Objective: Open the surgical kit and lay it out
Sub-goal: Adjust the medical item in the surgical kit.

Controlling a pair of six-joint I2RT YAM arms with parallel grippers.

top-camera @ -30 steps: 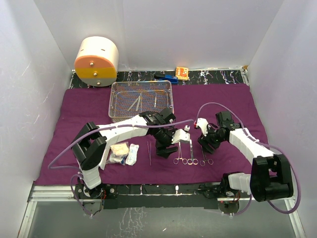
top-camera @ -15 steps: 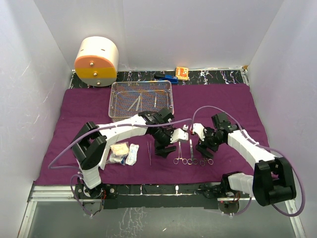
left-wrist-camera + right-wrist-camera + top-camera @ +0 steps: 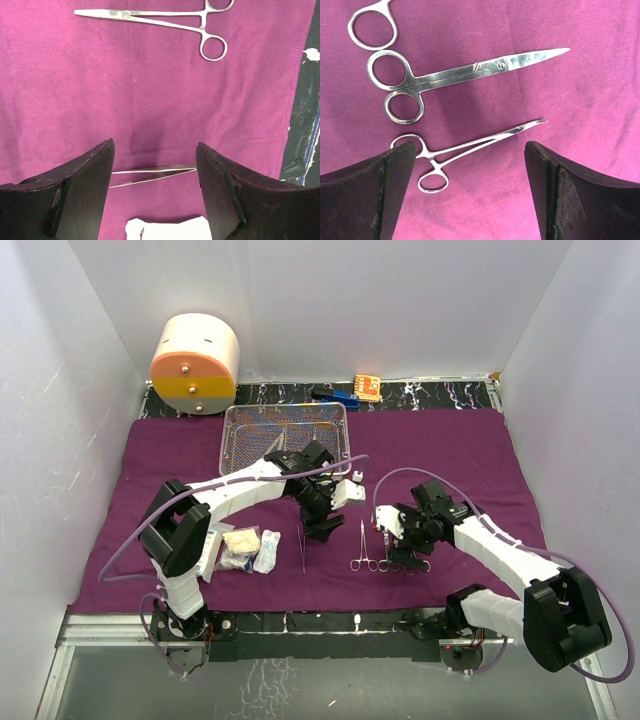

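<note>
The purple cloth wrap lies spread flat, with the wire-mesh tray at its back holding several steel tools. Along the near part of the cloth lie tweezers, forceps, scissors and curved forceps. White gauze packets sit to the left. My left gripper hangs open above the tweezers, gauze below it and forceps beyond. My right gripper is open and empty over the curved forceps, beside the scissors.
A cream-and-orange drum stands at the back left. Small blue and orange items lie on the dark strip behind the cloth. White walls close in on both sides. The cloth's near edge meets a black table strip.
My right arm has swung left and nearer, over the row of instruments, its jaws spreading wider. My left gripper has drawn back and left, from the forceps to above the tweezers.
</note>
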